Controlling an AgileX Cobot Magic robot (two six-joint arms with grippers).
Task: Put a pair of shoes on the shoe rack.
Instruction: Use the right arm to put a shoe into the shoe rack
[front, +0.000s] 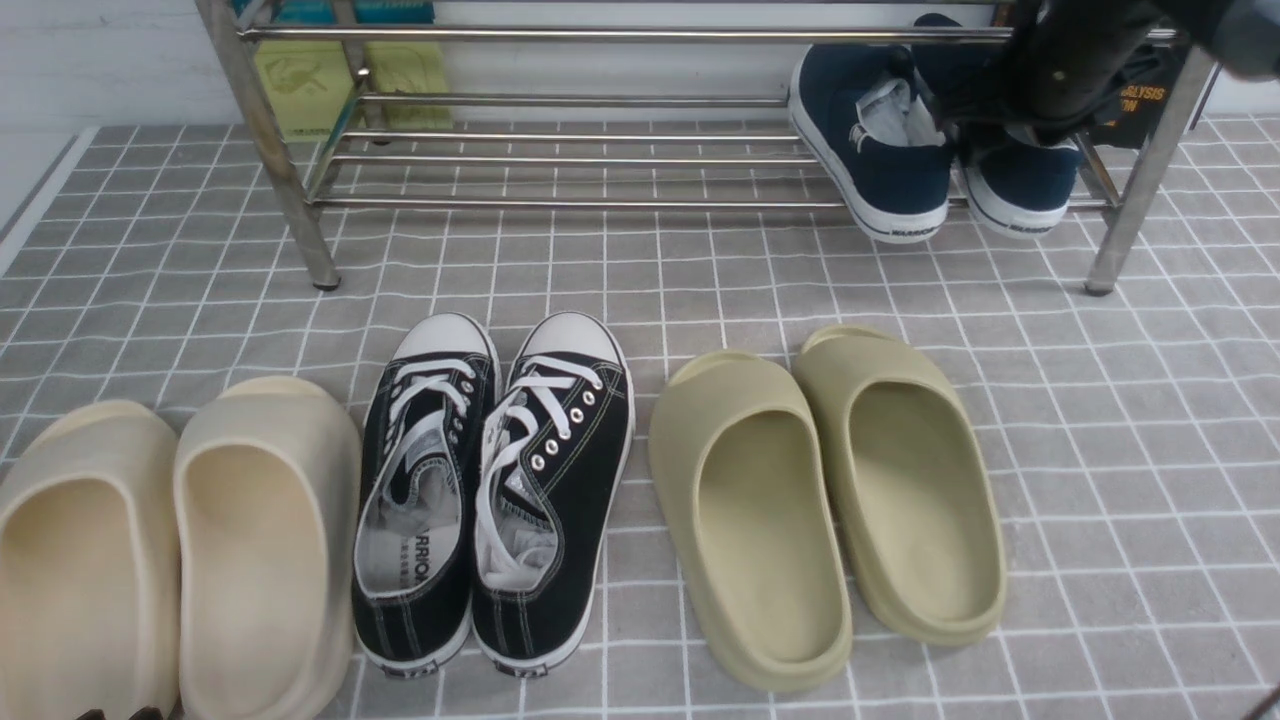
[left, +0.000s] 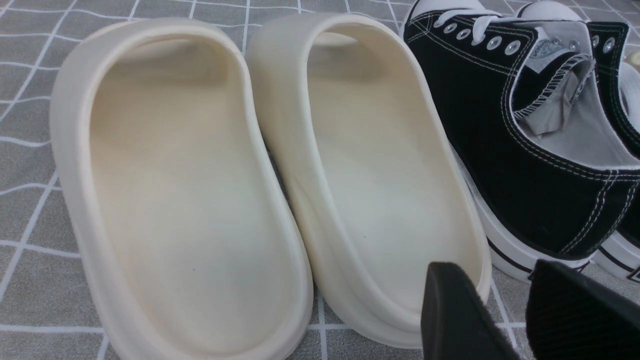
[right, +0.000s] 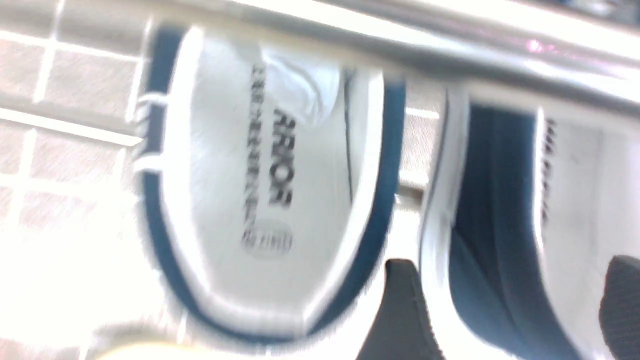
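Observation:
The pair of shoes, two navy slip-ons with white soles, rests tilted on the lower rails at the right end of the shoe rack (front: 560, 158). One shoe (front: 870, 150) lies left of the other (front: 1020, 185). My right arm reaches down over them from the upper right. In the blurred right wrist view the right gripper (right: 510, 280) is open. Its fingers stand wide apart on either side of the side wall of the one shoe (right: 490, 210), beside the other (right: 270, 190). My left gripper (left: 495, 272) hangs open and empty over the floor.
Cream foam slides (front: 170, 550) lie at the front left, just beyond my left gripper. Black lace-up sneakers (front: 490, 490) and olive-green slides (front: 830, 500) sit in a row before the rack. A yellow-green box (front: 300, 80) stands behind the rack's left leg.

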